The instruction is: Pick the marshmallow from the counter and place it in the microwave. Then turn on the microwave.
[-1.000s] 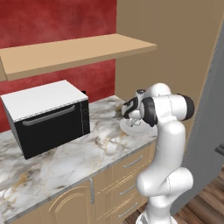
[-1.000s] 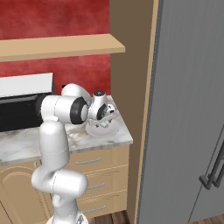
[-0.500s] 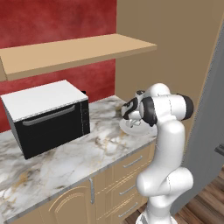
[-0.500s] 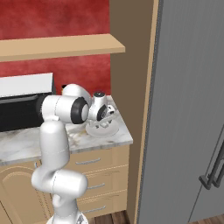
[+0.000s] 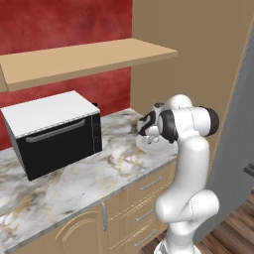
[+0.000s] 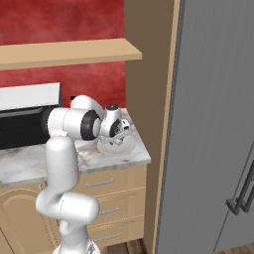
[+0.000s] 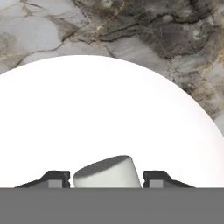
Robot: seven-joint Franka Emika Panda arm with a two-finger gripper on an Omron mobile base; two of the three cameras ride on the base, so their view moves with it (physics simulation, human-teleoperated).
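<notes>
My hand (image 7: 106, 179) straddles the marshmallow (image 7: 107, 171) on the plate (image 7: 87, 118) near the bench's (image 5: 74, 183) right end, fingers either side with slight gaps, lined up to pinch it.

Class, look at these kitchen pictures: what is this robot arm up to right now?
The white arm has reached down to the white round plate on the marbled counter, at the end near the tall grey door. In the hand view its pincer straddles the marshmallow, one finger tip on each side with small gaps, so nothing is gripped or lifted yet. The black box with the white top sits shut further along the counter, under the wooden shelf.
</notes>
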